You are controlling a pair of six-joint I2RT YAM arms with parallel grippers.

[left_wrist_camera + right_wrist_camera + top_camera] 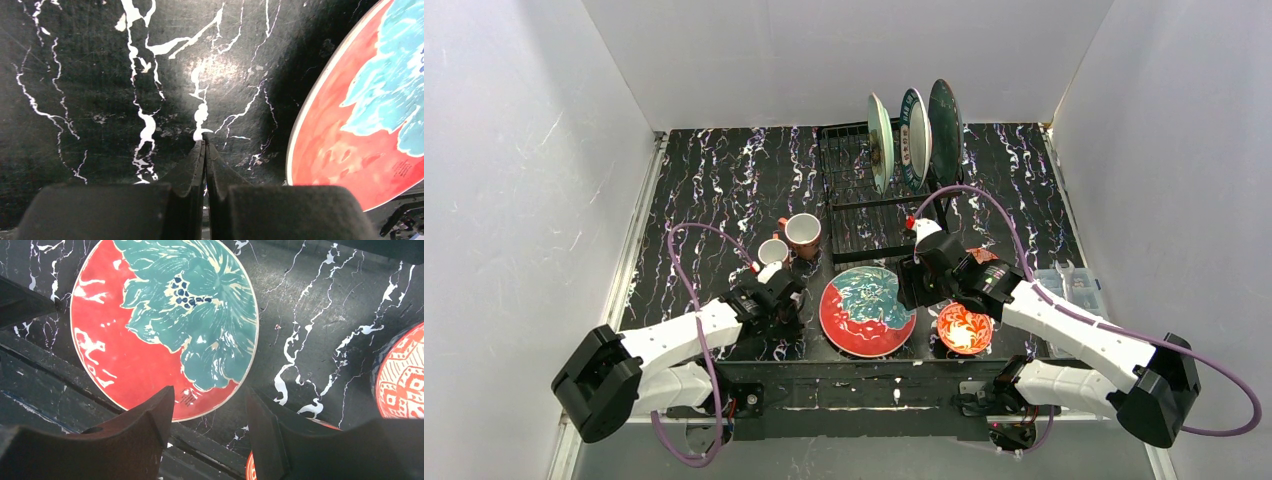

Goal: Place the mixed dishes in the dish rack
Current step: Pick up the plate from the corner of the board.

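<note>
The black, white-veined table (724, 190) carries the dish rack (864, 215) at its far middle, its black wire hard to trace against the dark top. Three plates stand upright in its slots: a pale green plate (880, 140), a white plate (914, 138) and a dark teal plate (945, 128). The red plate (867, 311), with a teal flower, lies flat near the front edge, outside the rack. Just right of it sits a red-patterned bowl (964, 327). A second red patch behind the right arm is mostly hidden. A terracotta mug (803, 232) and a second mug (773, 251) stand on the table left of the rack. The left gripper (204, 142) is pinched closed on nothing, over bare table beside the red plate's rim. The right gripper (210, 395) hangs over that plate's edge, jaws apart and empty.
</note>
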